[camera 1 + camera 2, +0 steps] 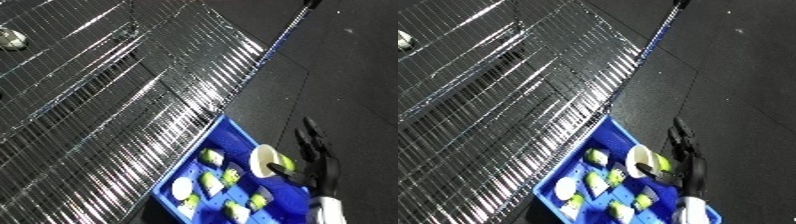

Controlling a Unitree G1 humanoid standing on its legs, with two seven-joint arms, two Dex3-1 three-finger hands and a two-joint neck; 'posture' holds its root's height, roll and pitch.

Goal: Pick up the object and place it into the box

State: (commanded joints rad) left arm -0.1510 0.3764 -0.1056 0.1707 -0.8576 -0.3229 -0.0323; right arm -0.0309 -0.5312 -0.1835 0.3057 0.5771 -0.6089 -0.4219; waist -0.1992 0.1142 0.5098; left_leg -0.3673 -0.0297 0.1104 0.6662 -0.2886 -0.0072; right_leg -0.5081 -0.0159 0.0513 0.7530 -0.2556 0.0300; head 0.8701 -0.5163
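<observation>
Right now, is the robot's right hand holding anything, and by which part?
The right hand holds a white and yellow-green object over the blue bin; its thumb sits at the object's lower edge. The exact contact is unclear.

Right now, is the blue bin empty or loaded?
Loaded. The blue bin holds several yellow-green and white objects; the right hand holds another at its rim.
</observation>
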